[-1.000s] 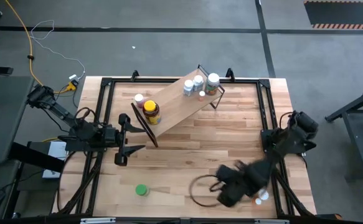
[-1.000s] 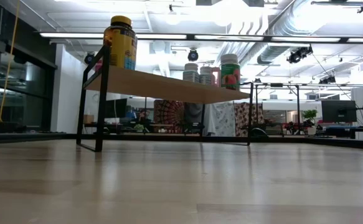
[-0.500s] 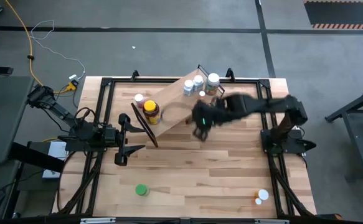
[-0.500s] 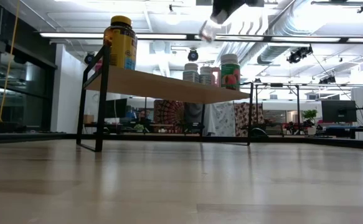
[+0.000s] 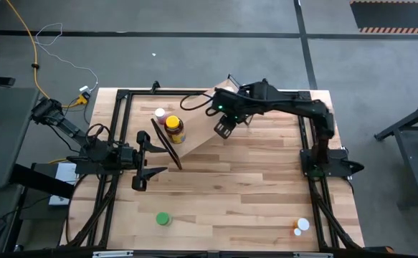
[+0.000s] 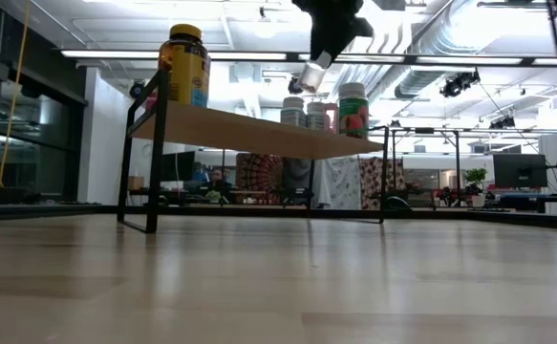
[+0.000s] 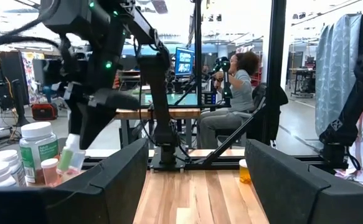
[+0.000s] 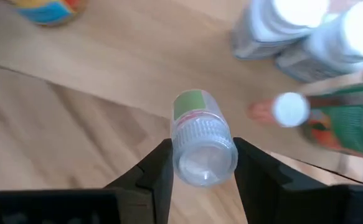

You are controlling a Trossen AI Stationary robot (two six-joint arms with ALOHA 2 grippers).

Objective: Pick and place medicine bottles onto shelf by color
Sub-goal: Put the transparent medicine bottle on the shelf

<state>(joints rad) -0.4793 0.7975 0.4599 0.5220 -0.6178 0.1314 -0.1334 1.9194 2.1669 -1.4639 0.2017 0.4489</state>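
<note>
1. A small white-capped bottle [image 8: 198, 142] hangs above the shelf [image 5: 198, 122], clamped in the right gripper [image 5: 225, 127] near the white bottles [image 5: 231, 95].
2. Placing step; next, I judge, lower it beside them.
3. The left gripper [image 5: 138, 159] waits open at the table's left side.

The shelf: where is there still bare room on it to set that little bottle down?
The shelf is bare along its middle, between the amber jar and the white bottles, which crowd one end. The right tool, holding a small clear bottle, hangs there.
</note>
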